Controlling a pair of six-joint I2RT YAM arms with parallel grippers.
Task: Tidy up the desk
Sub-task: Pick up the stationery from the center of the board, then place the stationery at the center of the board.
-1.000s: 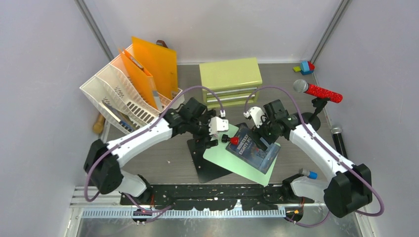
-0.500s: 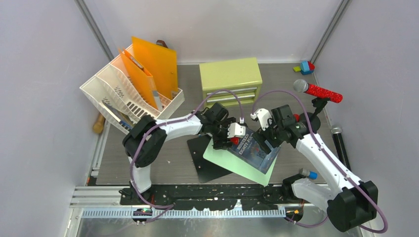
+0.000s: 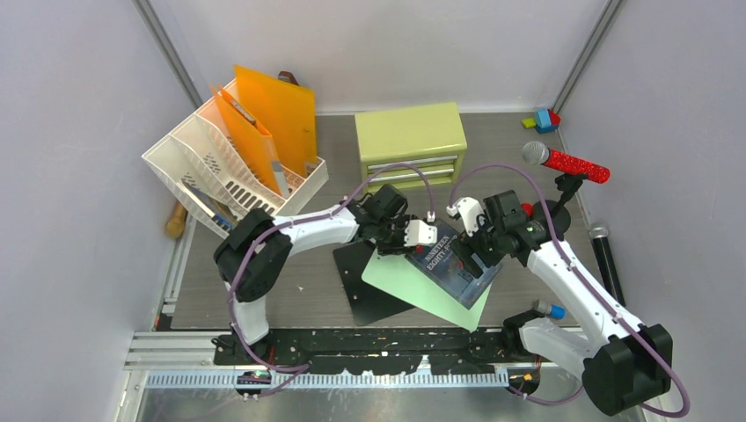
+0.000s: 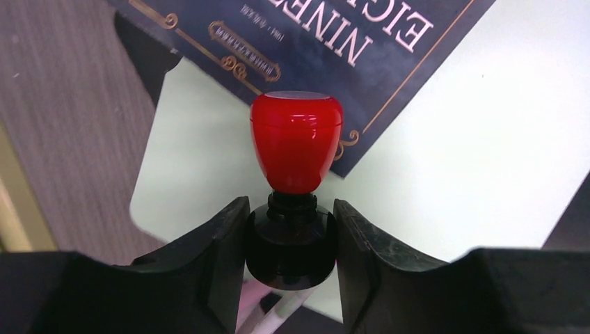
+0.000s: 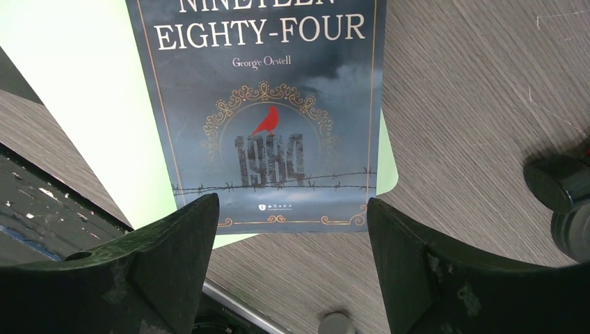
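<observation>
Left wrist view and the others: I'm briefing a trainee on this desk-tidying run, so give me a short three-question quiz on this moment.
1. Fill in: the book lies on a pale ___ sheet.
2. The left gripper grips which part of the stamp? A red knob; B black base; C neither.
3. True or false: the right gripper is shut on the book.
Key: 1 green; 2 B; 3 false, it is open above the book.
</observation>
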